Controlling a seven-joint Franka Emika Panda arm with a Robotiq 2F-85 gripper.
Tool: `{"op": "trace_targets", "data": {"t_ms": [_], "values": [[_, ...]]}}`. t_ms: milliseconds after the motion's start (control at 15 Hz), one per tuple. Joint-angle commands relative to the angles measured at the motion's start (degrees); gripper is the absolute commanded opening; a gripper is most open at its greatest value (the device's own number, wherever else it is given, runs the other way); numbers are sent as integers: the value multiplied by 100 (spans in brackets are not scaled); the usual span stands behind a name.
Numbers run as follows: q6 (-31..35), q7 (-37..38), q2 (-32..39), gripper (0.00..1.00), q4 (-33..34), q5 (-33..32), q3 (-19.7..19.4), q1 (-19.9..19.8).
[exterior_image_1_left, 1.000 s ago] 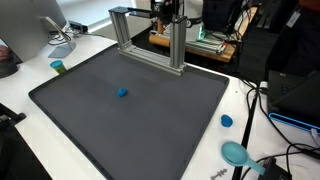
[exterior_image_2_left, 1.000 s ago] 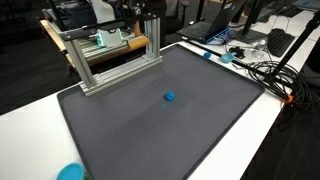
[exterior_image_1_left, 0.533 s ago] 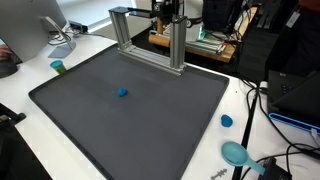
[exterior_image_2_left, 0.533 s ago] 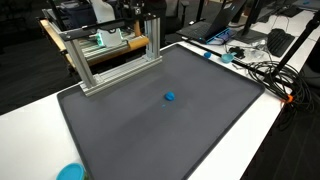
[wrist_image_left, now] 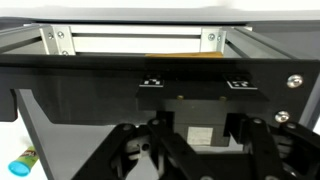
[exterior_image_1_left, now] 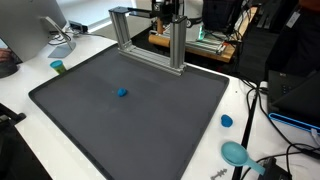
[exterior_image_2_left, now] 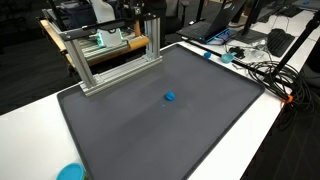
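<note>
My gripper hangs behind and above the aluminium frame at the back edge of the dark mat. In an exterior view it shows as a dark shape above the frame's post. In the wrist view its black linkages stand spread apart at the bottom, with a dark block between them, facing the frame's crossbar. A small blue object lies alone on the mat, far from the gripper; it also shows in an exterior view.
A small green cylinder stands on the white table beside the mat. A blue object and a teal scoop lie near cables. A monitor stand sits left of the frame, and lab equipment behind it.
</note>
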Motion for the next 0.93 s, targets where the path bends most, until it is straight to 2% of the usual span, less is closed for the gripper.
{"op": "trace_targets", "data": {"t_ms": [0, 133, 267, 400, 867], "values": [[-254, -85, -206, 54, 4, -4, -138, 17], [-289, -97, -249, 51, -2, 9, -157, 24], [-317, -100, -249, 56, 2, 14, -166, 32], [-302, -67, -233, 33, 0, 35, -156, 46], [-125, 61, -134, 33, 6, 36, -78, 47]]}}
